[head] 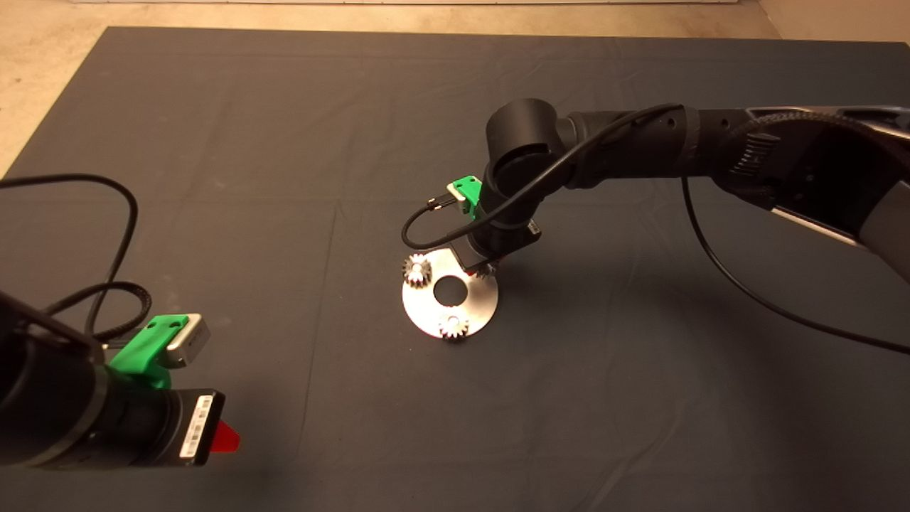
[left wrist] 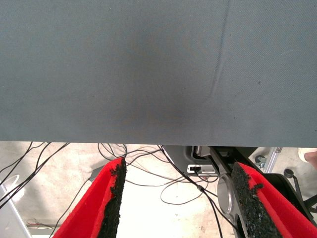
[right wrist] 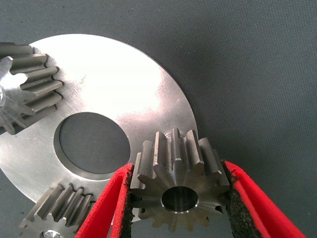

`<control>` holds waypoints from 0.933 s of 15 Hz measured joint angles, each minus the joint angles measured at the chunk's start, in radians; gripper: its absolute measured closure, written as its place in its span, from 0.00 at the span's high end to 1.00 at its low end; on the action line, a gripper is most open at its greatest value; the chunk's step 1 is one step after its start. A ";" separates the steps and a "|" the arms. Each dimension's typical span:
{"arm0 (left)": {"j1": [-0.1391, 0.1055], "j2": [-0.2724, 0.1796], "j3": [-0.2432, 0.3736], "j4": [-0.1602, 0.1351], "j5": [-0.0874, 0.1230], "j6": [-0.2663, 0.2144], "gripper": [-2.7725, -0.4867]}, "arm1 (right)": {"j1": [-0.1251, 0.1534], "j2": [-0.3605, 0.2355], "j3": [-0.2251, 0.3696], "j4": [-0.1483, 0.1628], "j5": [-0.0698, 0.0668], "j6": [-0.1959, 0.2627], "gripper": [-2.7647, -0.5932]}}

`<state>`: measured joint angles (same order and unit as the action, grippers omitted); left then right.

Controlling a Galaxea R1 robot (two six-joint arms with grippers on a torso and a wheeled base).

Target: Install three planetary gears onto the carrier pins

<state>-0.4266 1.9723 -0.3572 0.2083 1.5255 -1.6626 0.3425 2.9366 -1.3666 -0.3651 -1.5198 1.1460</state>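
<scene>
The round silver plate [head: 476, 302] lies mid-mat, also in the right wrist view [right wrist: 124, 74]. Two planetary gears sit on carrier pins: one at the plate's left edge [head: 417, 271] [right wrist: 27, 87], one at its near edge [head: 453, 326] [right wrist: 59, 213]. My right gripper [head: 485, 264] [right wrist: 177, 168] stands over the plate's far right edge, its fingers closed on both sides of the third gear [right wrist: 181, 186]. That gear is held above the plate, and no pin top shows in its centre hole. My left gripper [head: 227, 437] [left wrist: 178, 168] is parked, open and empty, at the lower left.
The dark mat [head: 284, 178] covers the table. A black cable [head: 746, 291] hangs from the right arm across the mat's right side. Another cable [head: 106, 206] loops at the left. Past the mat's edge, the floor holds loose cables [left wrist: 148, 173].
</scene>
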 joint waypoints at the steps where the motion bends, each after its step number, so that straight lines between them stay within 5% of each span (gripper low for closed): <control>1: 0.000 0.000 0.000 0.000 0.000 0.000 0.43 | -0.001 0.000 -0.003 0.000 0.001 0.000 0.23; 14: 0.003 0.000 0.000 0.000 0.000 0.000 0.43 | -0.001 0.000 -0.004 0.001 0.001 0.000 0.27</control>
<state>-0.4232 1.9723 -0.3572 0.2083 1.5255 -1.6627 0.3411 2.9366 -1.3711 -0.3645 -1.5191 1.1464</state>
